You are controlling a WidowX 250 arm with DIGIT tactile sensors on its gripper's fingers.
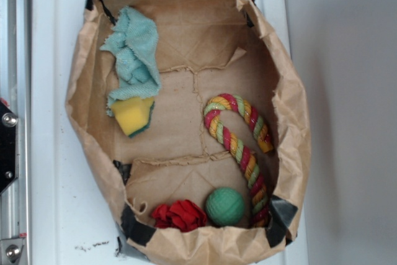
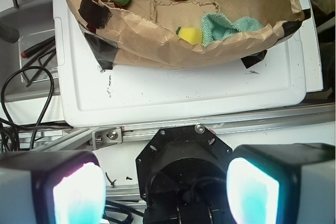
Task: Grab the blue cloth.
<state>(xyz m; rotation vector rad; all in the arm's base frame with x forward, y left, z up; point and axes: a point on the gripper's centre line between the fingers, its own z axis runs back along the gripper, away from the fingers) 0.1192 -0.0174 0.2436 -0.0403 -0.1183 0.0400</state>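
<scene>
Your gripper (image 2: 165, 182) hangs outside the crumpled brown paper bin (image 1: 291, 122), jaws spread wide and empty. The wrinkly teal-blue terry cloth (image 1: 133, 54) lies in that bin's upper-left corner, draped against its wall and overlapping the yellow green-edged sponge (image 1: 133, 116).

The exterior view looks straight down on the paper-bag tray (image 1: 291, 122); the wrist view sees that tray (image 2: 157, 40) from above, outside one long side.
</scene>
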